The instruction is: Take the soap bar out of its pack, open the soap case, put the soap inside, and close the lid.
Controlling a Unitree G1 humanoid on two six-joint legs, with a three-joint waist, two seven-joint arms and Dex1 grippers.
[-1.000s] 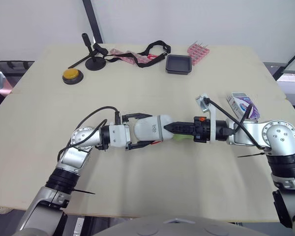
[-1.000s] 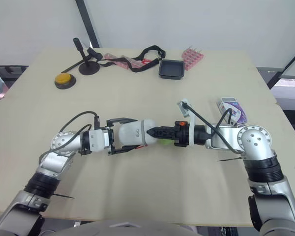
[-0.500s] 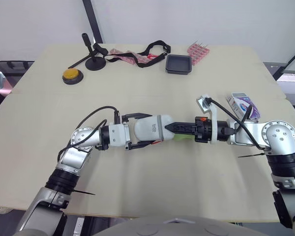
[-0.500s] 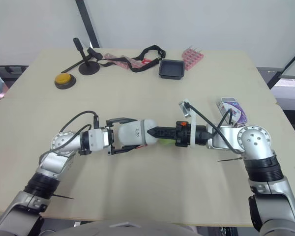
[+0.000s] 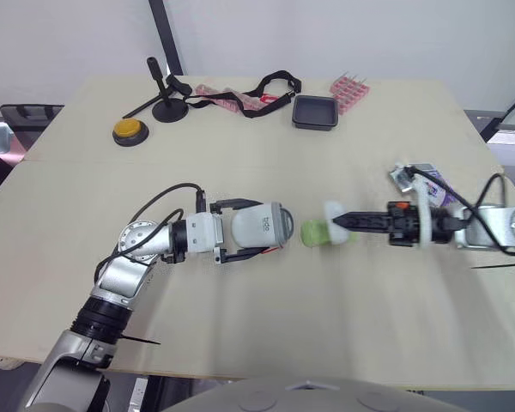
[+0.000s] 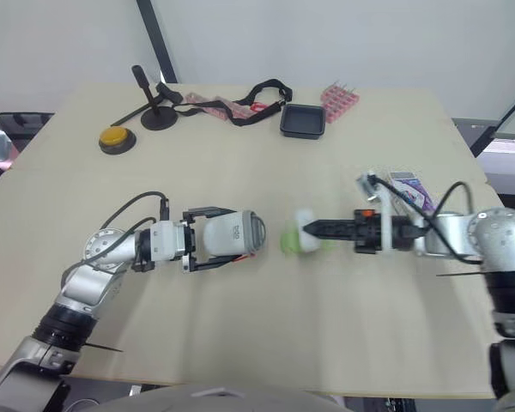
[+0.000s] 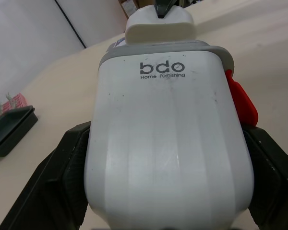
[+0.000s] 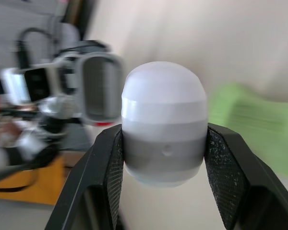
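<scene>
Nearest, the L gripper (image 5: 263, 228) is clamped across the white soap case (image 7: 165, 139), one black finger on each side, w/ the open mouth of the case turned toward the R side. The L forearm lies low over the table (image 5: 240, 146), elbow bent, wrist about level. Facing it, the R gripper (image 5: 339, 221) is closed on the lid (image 8: 163, 120). This arm reaches in almost straight from the right, fingers pointing at the case. Lid and case are apart, so I judge the case is open.

The green soap (image 5: 312, 233) lies on the table between them, just beside the lid, in no gripper. It is already out of the pack (image 6: 410, 190), which lies behind the R wrist.

Step in hand, I think: get the soap in. R should first lay the lid down on a free spot, not on the soap, then take the bar by its narrow sides. L should hold the mouth steady & tilt it a bit up so the bar does not slide out. Soap may be slippery, so a gentle grip.

Far side: black tray (image 5: 313, 112), pink rack (image 5: 349, 89), strap (image 5: 266, 86), yellow button (image 5: 126, 131), black stand (image 5: 167, 105).
</scene>
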